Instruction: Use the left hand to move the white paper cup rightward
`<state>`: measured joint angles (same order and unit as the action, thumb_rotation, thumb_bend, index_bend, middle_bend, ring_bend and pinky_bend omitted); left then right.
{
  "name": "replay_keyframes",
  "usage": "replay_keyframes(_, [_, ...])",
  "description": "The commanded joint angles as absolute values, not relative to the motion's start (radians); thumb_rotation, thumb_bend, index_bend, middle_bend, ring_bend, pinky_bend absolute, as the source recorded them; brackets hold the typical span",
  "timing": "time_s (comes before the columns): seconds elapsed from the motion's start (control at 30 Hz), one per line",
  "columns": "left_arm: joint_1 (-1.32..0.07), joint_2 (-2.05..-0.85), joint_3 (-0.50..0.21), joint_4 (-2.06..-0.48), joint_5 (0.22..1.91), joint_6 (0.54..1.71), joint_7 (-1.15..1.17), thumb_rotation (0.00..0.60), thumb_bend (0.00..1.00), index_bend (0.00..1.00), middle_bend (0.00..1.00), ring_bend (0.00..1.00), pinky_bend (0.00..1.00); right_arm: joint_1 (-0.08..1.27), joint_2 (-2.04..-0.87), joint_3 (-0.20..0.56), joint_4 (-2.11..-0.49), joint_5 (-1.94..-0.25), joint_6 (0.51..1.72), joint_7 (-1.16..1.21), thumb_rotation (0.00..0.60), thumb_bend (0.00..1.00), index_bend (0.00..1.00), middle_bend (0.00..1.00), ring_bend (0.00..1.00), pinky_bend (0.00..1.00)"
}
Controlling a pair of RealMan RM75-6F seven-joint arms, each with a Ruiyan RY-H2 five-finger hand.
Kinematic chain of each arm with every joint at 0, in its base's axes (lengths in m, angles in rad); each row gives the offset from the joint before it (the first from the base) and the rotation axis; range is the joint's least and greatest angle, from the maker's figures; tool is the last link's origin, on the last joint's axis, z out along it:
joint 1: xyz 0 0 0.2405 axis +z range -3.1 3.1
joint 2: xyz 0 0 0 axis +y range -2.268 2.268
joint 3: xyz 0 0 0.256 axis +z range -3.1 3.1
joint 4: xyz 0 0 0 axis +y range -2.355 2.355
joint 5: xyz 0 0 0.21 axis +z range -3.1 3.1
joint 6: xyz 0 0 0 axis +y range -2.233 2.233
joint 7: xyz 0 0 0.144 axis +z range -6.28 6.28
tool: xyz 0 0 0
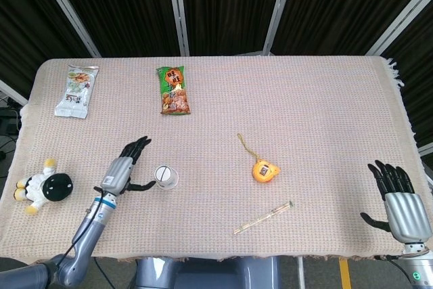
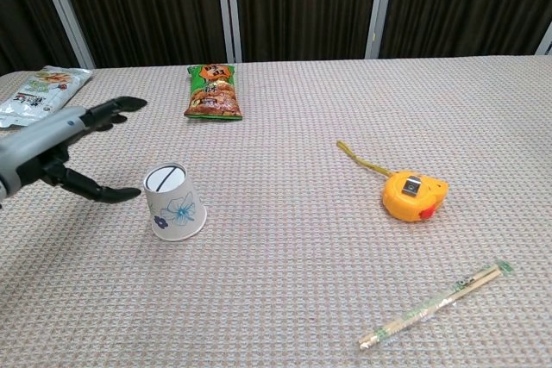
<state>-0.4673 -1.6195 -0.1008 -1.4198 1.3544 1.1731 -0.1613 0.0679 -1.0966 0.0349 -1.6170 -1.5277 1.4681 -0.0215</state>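
Tablecloth (image 1: 304, 99): paper cup (image 2: 173, 202) upside-down, upright.

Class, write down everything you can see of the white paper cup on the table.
The white paper cup stands upside down on the woven beige tablecloth, wide rim down, narrow base up. A blue flower print decorates its side, and a dark line crosses the base. It stands upright, left of the centre. The left robot hand is open beside it, not touching.

Around one white paper cup (image 1: 166, 176) lie two snack packets, one green (image 1: 174, 90) and one pale (image 1: 73, 91), one orange tape measure (image 1: 263, 170), one wrapped chopstick pair (image 1: 263, 218) and one plush toy (image 1: 43, 187).
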Motion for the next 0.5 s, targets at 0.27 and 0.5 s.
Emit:
replay_keyframes(0.27, [-0.327,-1.426,-0.003,-1.516,1.465,1.405,0.214,0.6,0.03,0.0,0.0,0.0,0.0,0.067,-1.107,0.035,-1.612,-1.537,1.477,-0.038,0.6,0.03,0.04,0.0,0.0,0.0])
replay_keyframes(0.5, [-0.229,-1.324,0.032,-1.583,1.467,1.512,0.31,0.6,0.01,0.0,0.0,0.0,0.0,0.064,-1.115,0.033,-1.604,-1.552,1.494,-0.058,0.6,0.02,0.0,0.0,0.0,0.0])
